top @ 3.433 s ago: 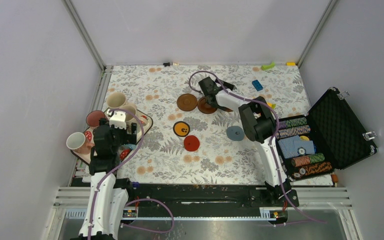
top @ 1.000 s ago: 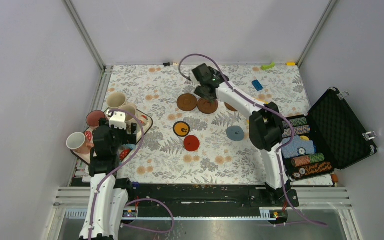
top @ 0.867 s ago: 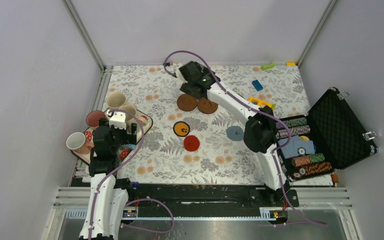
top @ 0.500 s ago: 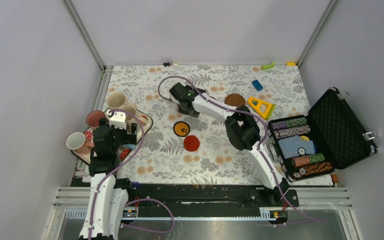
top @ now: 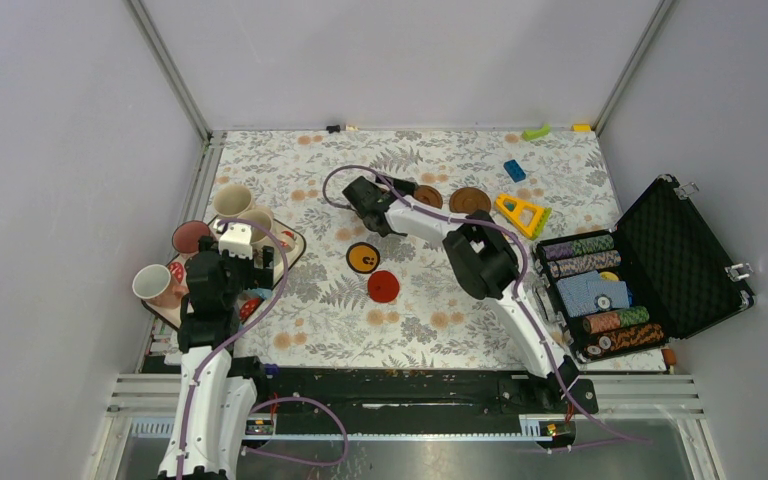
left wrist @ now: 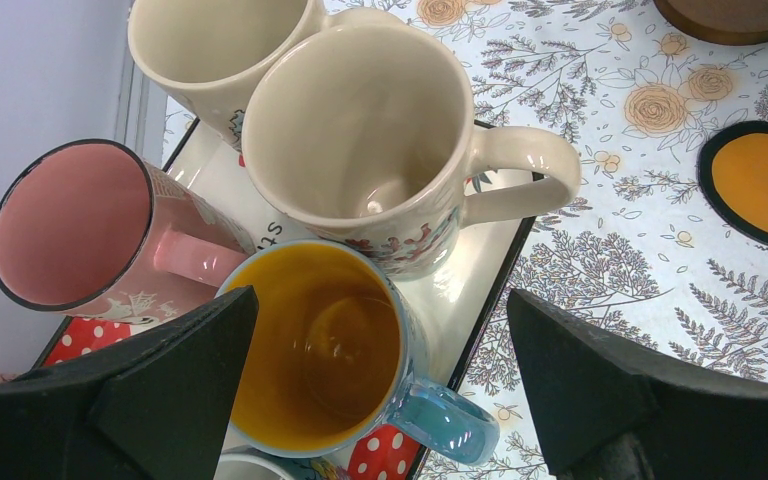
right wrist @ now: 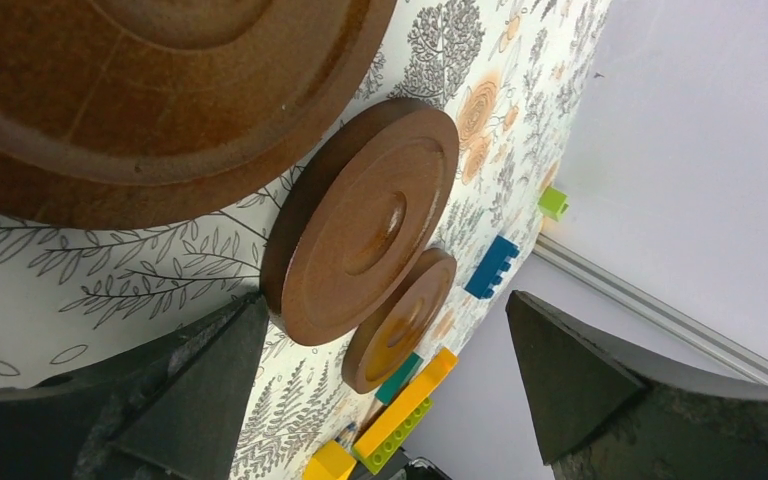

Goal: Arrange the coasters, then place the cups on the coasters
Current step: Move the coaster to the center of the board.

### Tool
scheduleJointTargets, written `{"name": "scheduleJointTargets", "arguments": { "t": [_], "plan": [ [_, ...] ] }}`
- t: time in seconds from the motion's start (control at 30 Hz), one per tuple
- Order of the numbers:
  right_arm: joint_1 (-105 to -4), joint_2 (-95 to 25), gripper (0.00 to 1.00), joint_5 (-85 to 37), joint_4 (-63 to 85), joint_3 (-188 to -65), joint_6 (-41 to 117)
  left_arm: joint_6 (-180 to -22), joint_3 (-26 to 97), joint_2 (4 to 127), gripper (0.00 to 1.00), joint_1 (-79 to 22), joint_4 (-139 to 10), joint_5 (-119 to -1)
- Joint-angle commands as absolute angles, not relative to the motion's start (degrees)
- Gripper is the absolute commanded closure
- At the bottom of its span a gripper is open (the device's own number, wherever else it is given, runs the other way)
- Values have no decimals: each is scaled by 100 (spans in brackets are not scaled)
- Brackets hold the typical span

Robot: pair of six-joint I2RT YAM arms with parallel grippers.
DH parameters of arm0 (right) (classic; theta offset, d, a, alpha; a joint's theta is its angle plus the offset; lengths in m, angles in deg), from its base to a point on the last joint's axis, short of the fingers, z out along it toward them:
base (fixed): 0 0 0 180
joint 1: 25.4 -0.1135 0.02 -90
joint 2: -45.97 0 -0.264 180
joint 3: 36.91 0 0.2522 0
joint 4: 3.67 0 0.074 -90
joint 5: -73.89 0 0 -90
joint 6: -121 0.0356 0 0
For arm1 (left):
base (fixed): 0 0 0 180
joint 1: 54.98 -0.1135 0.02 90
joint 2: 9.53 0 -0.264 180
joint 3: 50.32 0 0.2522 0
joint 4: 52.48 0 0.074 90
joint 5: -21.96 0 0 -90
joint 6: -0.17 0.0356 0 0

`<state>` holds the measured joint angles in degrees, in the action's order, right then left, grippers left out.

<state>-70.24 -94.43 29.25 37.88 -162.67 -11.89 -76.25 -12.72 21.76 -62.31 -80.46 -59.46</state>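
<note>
On the strawberry tray (left wrist: 465, 300) at the left stand several cups: a blue one with a yellow inside (left wrist: 315, 345), two cream ones (left wrist: 360, 130) and a pink one (left wrist: 70, 225). My left gripper (left wrist: 380, 295) (top: 250, 262) hangs open above the blue cup. Stretched to the back centre, my right gripper (right wrist: 385, 298) (top: 380, 195) is open and holds nothing. Three dark brown coasters show from its wrist, one close under it (right wrist: 160, 80), then two (right wrist: 360, 240) (right wrist: 400, 320) in a row. The orange coaster (top: 363, 258) and red coaster (top: 383, 286) lie mid-table. The grey-blue coaster is hidden.
An open black case (top: 680, 255) of poker chips (top: 600, 290) fills the right side. A yellow triangle toy (top: 522, 213), a blue brick (top: 514, 170) and a green brick (top: 536, 131) lie at the back right. Grey walls close in three sides.
My right arm has swung left across the back and its elbow now covers the grey-blue coaster. The brown coasters have shifted right into a row. The left arm has not moved.
</note>
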Motion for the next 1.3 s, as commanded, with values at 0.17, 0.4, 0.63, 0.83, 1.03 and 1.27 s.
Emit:
{"name": "scheduleJointTargets", "arguments": {
  "t": [0.17,0.4,0.63,0.83,1.03,1.27],
  "plan": [
    [-7000,-8680,2,1268,4876,-17059,-176,-7579,-1243,2229,1,-6262,-7885,-5839],
    [-7012,-9847,2,1904,5019,-19201,-327,-7569,-1264,2212,1,-6262,-7877,-5877],
    [-7015,-10316,2,2758,4002,-18997,-900,-7543,-1265,2293,1,-6257,-7872,-5813],
    [-7001,-10560,2,2720,3962,-18999,-920,-7532,-1245,2349,1,-6260,-7872,-5810],
    [-7011,-10691,2,2448,4219,-19064,-755,-7533,-1247,2352,1,-6262,-7863,-5826],
    [-7046,-10763,2,2125,4657,-19357,-395,-7535,-1247,2344,1,-6261,-7859,-5830]
  ]
}}
